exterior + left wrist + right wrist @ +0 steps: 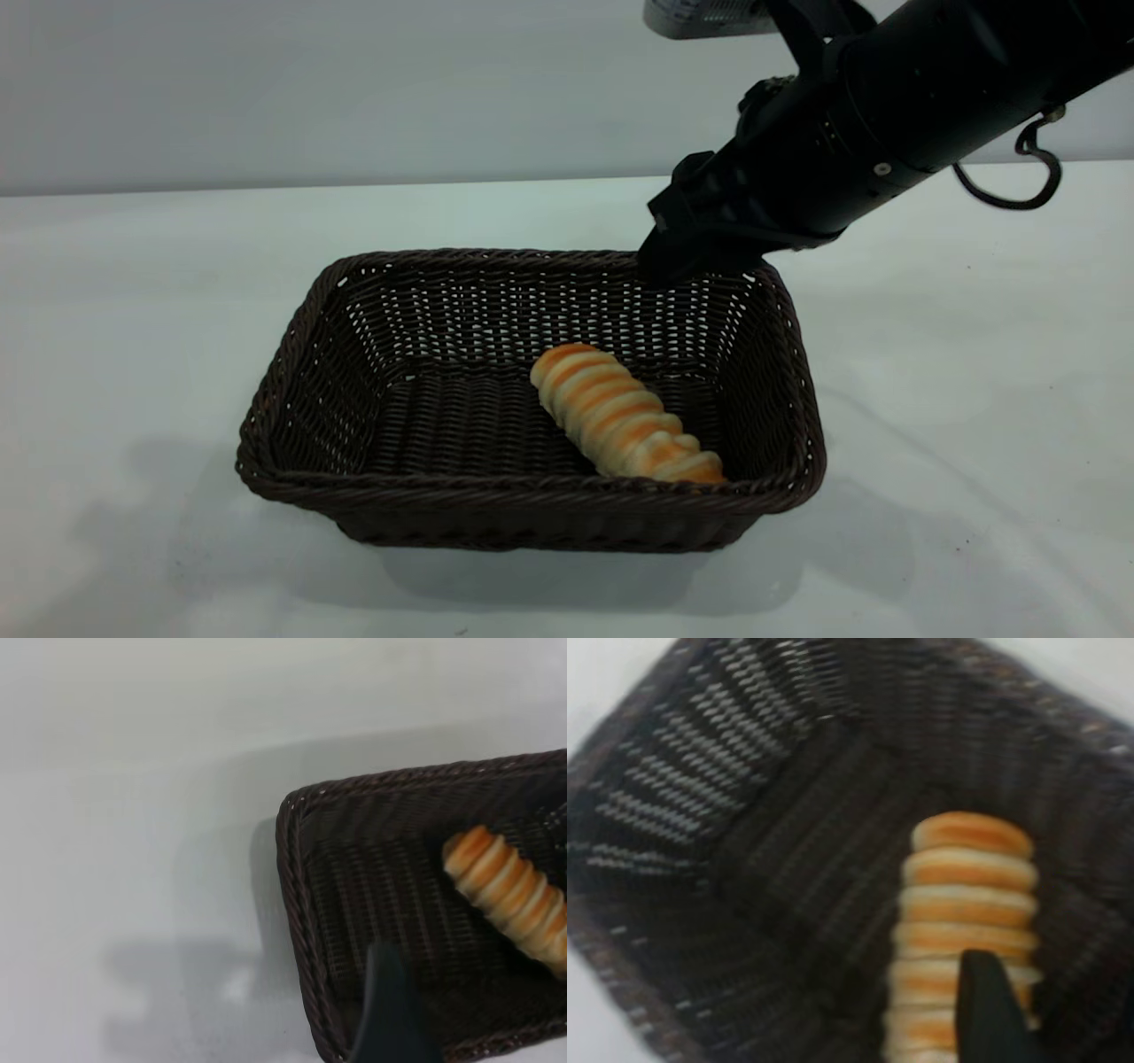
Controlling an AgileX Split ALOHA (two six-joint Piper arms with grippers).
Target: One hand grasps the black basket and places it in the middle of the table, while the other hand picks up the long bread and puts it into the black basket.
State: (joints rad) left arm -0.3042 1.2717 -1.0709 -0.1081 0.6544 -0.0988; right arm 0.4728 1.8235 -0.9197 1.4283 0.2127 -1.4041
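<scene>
Withdrawing cleanly is what remains: right hand (678,252), grip state indiscernible, hovers at black basket (372,518) rim; long bread (625,416) lies below, inside. Lift straight up.

A plain, smooth, pale grey-white wall (354,89) spans the background of the exterior view, its lower edge a straight, nearly level line. At the top edge, right of centre, a small light-grey ribbed panel (700,18) juts in, partly cut off; what it is cannot be told.
</scene>
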